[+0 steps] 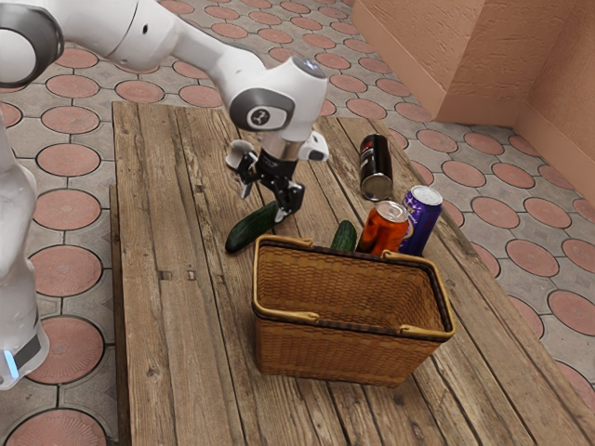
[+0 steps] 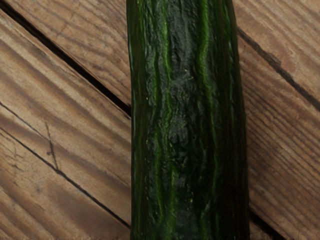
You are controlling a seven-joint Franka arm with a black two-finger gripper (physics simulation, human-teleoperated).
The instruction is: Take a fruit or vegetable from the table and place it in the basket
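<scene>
And here's the end effector (image 1: 264,202), open, its fingers standing apart over the far end of the cucumber (image 1: 249,231), which lies on the surface (image 1: 177,344) just beside the wicker basket (image 1: 349,353). Beyond the basket, partly hidden by it, there's another cucumber (image 1: 344,235), then an orange can (image 1: 382,232) next to a purple one (image 1: 423,218), with a black can (image 1: 376,165) behind them!

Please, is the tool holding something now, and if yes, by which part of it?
Nothing is held: the tool is open at one end of the cucumber lying outside the basket, its fingers wide apart.
</scene>
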